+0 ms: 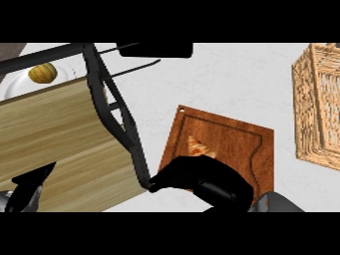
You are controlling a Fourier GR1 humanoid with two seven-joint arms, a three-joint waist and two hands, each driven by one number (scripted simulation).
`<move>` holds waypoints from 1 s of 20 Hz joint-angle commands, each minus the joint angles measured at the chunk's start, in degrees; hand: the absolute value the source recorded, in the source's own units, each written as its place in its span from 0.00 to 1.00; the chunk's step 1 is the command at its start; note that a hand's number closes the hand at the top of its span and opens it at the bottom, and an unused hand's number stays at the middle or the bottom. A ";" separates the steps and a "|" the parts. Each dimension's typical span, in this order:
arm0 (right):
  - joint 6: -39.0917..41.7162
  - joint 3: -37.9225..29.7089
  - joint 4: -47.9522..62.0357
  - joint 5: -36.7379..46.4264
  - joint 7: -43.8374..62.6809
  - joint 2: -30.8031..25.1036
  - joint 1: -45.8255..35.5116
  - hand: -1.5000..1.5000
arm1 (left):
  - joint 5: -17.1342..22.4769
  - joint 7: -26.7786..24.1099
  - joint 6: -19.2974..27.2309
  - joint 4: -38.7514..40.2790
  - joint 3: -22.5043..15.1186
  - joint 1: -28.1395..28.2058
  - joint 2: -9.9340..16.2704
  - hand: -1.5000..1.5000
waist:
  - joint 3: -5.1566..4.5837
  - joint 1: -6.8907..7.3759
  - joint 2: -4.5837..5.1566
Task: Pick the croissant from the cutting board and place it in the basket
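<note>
Reddish-brown cutting board [235,137] lies near the tabletop's [224,74] middle, carrying the croissant [200,148], which the right hand [202,177] covers from the near side, presumably to grasp it; whether its fingers pinch the pastry cannot be told. Wicker basket [327,109] waits at the right edge, cut off. Left hand [29,194] shows only partly at the lower left, fingers unclear.

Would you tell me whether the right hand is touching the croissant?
Cannot tell. In the head view the right hand overlaps the croissant's lower end, hiding any contact.
</note>
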 commanded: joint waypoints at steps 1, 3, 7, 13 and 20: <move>-7.30 6.28 -0.24 16.03 8.15 3.81 -2.49 0.00 | 2.81 4.19 -1.70 1.52 2.39 -1.63 1.24 0.50 | -0.13 -2.11 -0.26; -9.85 6.92 -0.15 23.32 11.82 4.06 -4.20 0.00 | 2.45 1.58 -1.84 4.44 2.75 -1.16 0.56 0.50 | -0.22 -3.06 -0.17; -3.71 4.88 -6.88 32.88 25.98 3.18 -11.48 0.00 | 1.62 3.13 -0.05 1.39 2.18 0.44 0.28 0.50 | -0.26 -3.19 -0.76; 22.53 7.85 -10.42 33.52 41.02 2.03 -19.29 0.00 | 1.63 2.72 -1.23 1.80 2.76 0.99 1.35 0.50 | -0.41 -3.68 -0.77; 47.51 4.37 -16.94 20.08 56.73 10.54 -19.42 0.00 | 1.96 3.60 -2.20 4.25 3.50 -2.85 -0.05 0.50 | -0.22 -4.11 -0.10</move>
